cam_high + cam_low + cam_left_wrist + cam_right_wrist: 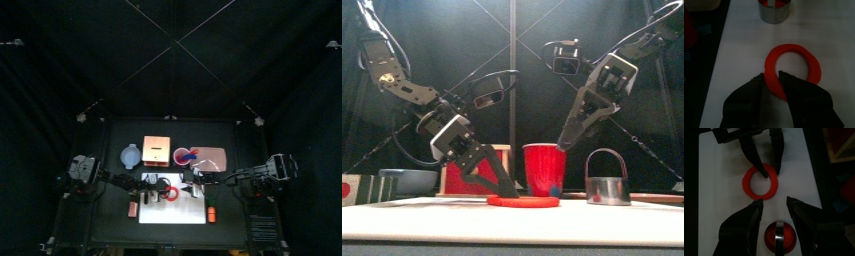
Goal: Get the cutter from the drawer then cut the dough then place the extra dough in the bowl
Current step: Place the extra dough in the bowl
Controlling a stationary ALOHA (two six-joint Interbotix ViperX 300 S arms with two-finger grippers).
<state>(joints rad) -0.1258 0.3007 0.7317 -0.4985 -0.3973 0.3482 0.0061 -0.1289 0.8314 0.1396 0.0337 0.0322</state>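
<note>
The left gripper has its fingers pinching the flat red dough ring on the white cutting board, at its end farthest from the metal cutter; the right gripper has its fingers spread.

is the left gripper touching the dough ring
Touching. The left wrist view shows the left gripper with its jaws pinched on the near rim of the red dough ring.
</note>
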